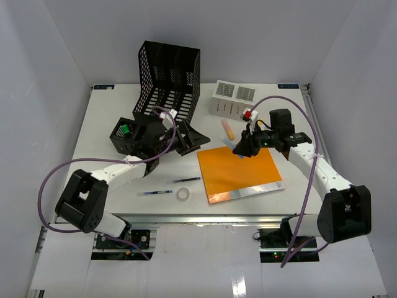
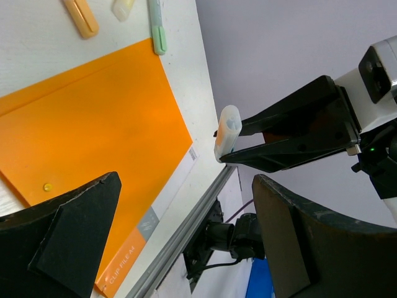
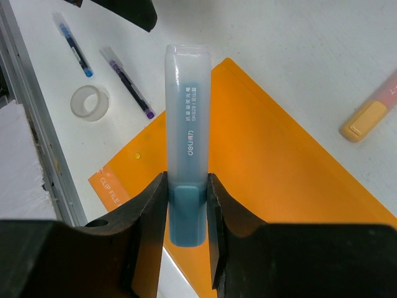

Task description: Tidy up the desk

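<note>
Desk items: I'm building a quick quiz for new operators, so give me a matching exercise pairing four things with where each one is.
Things:
1. blue highlighter
2. orange file
3. tape roll
4. black mesh rack

Places:
A. beside two pens
B. far side of the desk
C. clamped in the right gripper, lifted
D. lying flat on the desk

Pairs: 1-C, 2-D, 3-A, 4-B

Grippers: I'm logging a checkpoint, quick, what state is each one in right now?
Left gripper: open, holding nothing.
Right gripper: fingers shut on the pale blue translucent plastic highlighter.
</note>
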Available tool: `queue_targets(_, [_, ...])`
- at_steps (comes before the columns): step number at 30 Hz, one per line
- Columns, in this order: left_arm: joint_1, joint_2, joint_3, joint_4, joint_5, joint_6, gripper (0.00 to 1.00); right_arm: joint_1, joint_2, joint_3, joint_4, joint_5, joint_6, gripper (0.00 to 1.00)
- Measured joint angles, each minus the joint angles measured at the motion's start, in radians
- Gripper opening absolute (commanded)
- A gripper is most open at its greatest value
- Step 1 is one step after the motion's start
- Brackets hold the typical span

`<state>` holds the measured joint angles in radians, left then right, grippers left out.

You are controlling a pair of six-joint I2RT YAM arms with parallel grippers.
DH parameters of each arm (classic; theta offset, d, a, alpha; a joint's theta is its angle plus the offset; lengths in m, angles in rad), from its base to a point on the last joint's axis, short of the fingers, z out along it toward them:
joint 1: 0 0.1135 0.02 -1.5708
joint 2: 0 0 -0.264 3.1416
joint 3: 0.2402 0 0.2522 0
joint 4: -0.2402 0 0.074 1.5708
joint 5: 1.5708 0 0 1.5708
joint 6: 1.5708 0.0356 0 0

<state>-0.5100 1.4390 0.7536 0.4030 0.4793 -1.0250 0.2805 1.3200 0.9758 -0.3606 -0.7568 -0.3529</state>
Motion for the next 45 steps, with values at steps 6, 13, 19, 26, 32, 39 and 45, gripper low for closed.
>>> queue_targets(6, [-0.038, 0.039, 0.039, 0.002, -0.023, -0.004, 0.98, -0.034, -0.046, -0.074, 0.027, -0.023, -0.004, 0.08])
queue_targets(13, [-0.092, 0.101, 0.097, -0.006, -0.056, 0.0, 0.98, -0.058, -0.086, -0.122, 0.049, -0.042, -0.007, 0.08])
queue_targets(19, [-0.131, 0.171, 0.147, -0.011, -0.071, 0.004, 0.98, -0.059, -0.092, -0.123, 0.061, -0.057, -0.017, 0.08])
queue_targets(26, [-0.167, 0.255, 0.212, -0.025, -0.086, 0.008, 0.97, -0.062, -0.096, -0.146, 0.074, -0.062, -0.018, 0.08])
queue_targets(32, [-0.186, 0.275, 0.238, -0.033, -0.099, 0.015, 0.87, -0.063, -0.096, -0.154, 0.079, -0.074, -0.018, 0.08])
queue_targets(39, [-0.192, 0.29, 0.245, -0.012, -0.096, 0.007, 0.61, -0.063, -0.095, -0.155, 0.081, -0.073, -0.018, 0.08])
queue_targets(45, [-0.202, 0.293, 0.247, 0.003, -0.095, -0.01, 0.51, -0.063, -0.094, -0.164, 0.084, -0.068, -0.017, 0.08])
